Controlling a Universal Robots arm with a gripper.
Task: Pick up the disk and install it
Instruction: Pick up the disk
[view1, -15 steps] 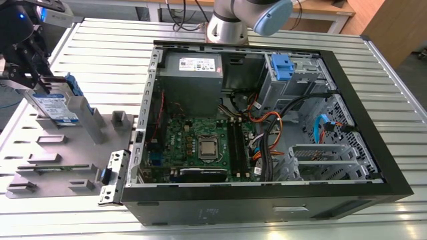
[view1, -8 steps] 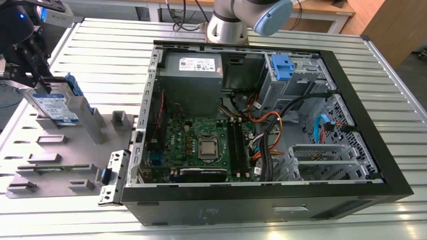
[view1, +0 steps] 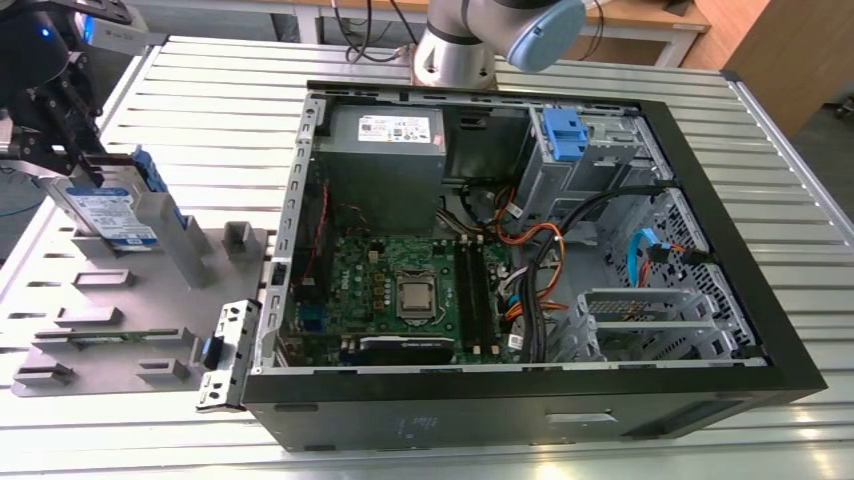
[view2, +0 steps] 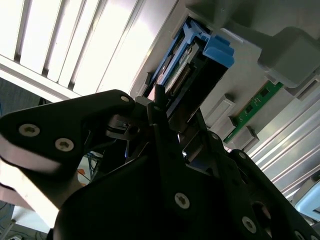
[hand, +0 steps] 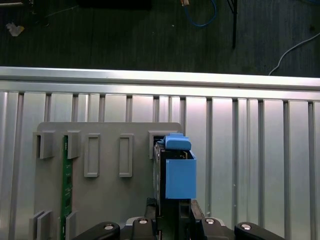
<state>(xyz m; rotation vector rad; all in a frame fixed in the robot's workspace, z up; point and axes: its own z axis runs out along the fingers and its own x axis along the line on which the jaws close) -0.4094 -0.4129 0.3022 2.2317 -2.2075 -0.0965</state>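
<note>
At the exterior view's left, the gripper (view1: 78, 165) meets the disk (view1: 111, 215), which stands on edge in the grey holder plate (view1: 134, 310), well apart from the open computer case (view1: 534, 425); the jaws straddle its near end, apparently clamped, its long axis running straight away from them.

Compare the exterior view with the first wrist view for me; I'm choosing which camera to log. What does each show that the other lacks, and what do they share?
Exterior view: the open computer case with its motherboard, the grey power-supply box and a blue bracket in the drive bay.
First wrist view: the dark floor beyond the table edge, with a blue cable lying on it.
Both: the disk standing in a slot of the grey holder plate, the slatted metal table, and the end effector at the disk.
</note>
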